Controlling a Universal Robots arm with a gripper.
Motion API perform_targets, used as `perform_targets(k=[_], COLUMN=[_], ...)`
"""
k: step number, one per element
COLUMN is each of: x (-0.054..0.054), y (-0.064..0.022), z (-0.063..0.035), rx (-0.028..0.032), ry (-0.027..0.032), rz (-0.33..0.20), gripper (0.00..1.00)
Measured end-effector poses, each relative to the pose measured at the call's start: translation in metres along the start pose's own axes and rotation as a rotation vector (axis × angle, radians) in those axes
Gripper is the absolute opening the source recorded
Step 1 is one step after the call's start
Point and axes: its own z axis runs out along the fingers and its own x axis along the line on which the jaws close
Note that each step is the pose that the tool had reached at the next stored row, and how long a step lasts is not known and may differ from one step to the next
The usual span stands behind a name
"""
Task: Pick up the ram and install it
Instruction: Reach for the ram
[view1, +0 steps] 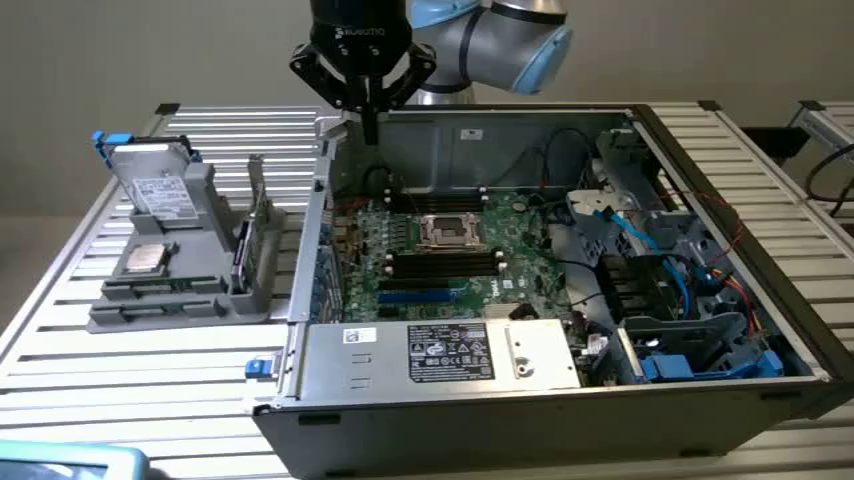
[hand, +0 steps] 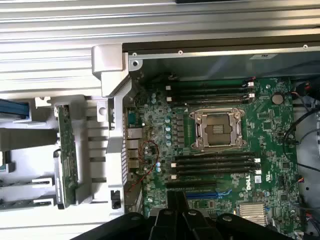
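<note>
Gripper (view1: 370, 128) fingers pressed together, empty, over case (view1: 400, 420) far edge; ram (view1: 244, 255) in holder (view1: 147, 312) toward exterior view's left, long axis left-right

hand (hand: 177, 201): cut off by edge | ram (hand: 67, 155) label: unreadable

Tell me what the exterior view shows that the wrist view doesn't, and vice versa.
The exterior view adds the grey robot arm, the silver power supply box and a blue plastic bracket. The wrist view adds the flat face of the dark-green expansion card in the grey holder. Both share the green motherboard, its square silver processor socket and the black gripper above the metal case.
</note>
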Motion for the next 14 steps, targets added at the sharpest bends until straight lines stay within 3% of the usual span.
perform_targets(k=[14], x=[0.0009], y=[-0.0001], z=[-0.0001], rx=[0.0002], ry=[0.0001], rz=[0.000], gripper=[0.11])
